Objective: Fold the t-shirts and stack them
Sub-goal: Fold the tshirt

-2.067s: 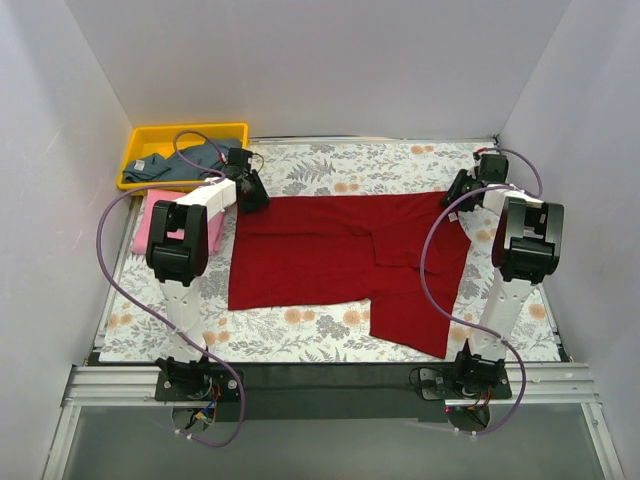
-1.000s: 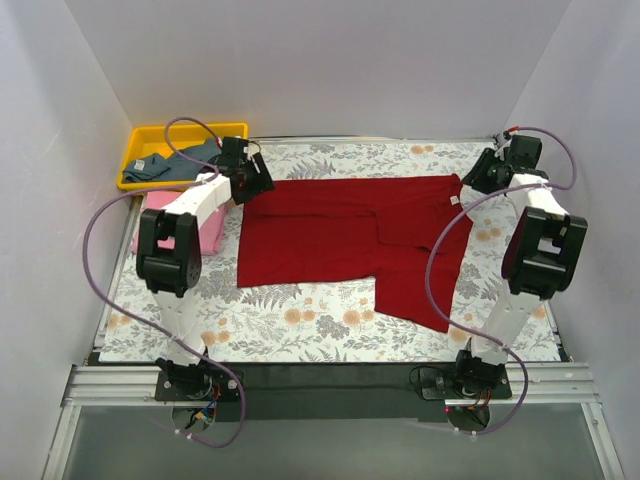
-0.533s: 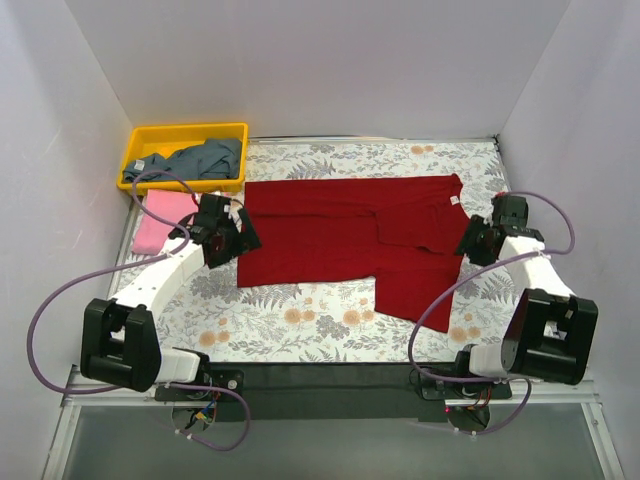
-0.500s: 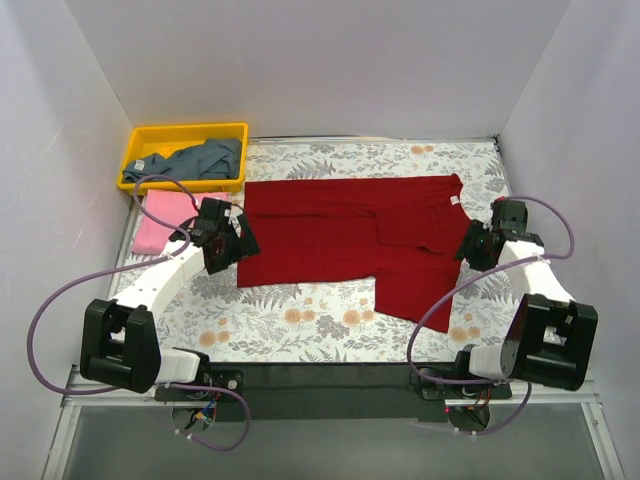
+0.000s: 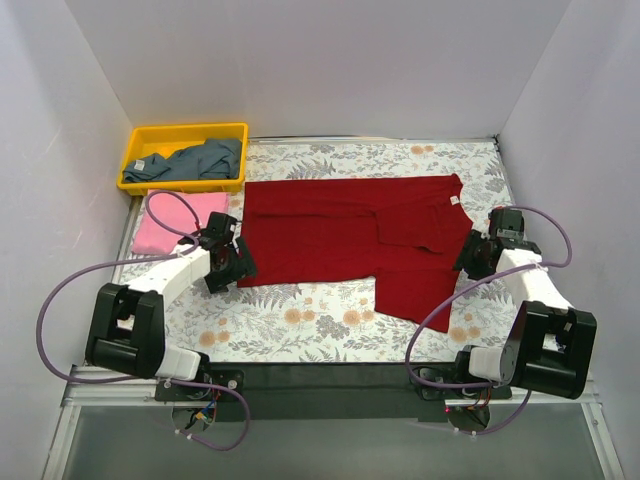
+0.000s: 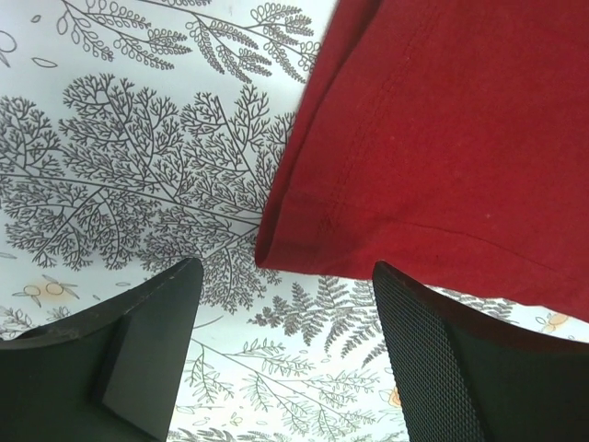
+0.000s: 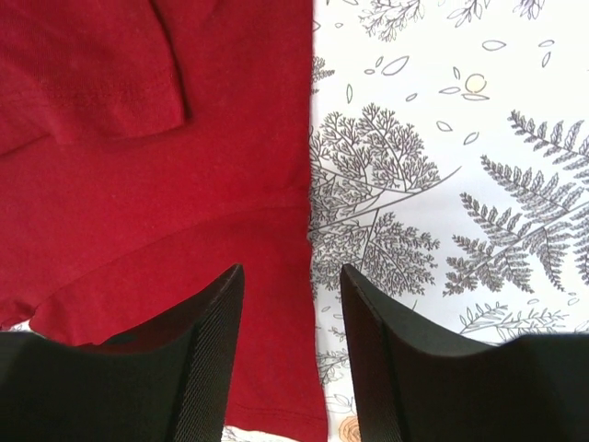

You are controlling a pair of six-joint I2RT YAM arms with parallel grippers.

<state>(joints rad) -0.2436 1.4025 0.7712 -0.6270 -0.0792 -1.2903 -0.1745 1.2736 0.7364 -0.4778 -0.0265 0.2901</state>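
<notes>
dark red t-shirt (image 5: 330, 235): spread flat mid-table on the floral cloth (image 5: 300, 320), right part doubled over
pink t-shirt (image 5: 175, 218): folded at the table's left edge, near the red one
blue-grey t-shirt (image 5: 195, 160): crumpled inside the yellow bin (image 5: 140, 140), far left corner
left gripper (image 6: 285, 304): low at the red shirt's near-left corner, fingers (image 6: 147, 341) wide apart, hem corner between them, unpinched
right gripper (image 7: 290, 313): low at the shirt's right edge, fingers (image 7: 207, 368) apart, straddling that edge, cloth flat beneath

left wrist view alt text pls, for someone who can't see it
A corner of a dark red t-shirt lies flat on a fern-print tablecloth, framed between the two black fingers of the open, empty left gripper.
</notes>
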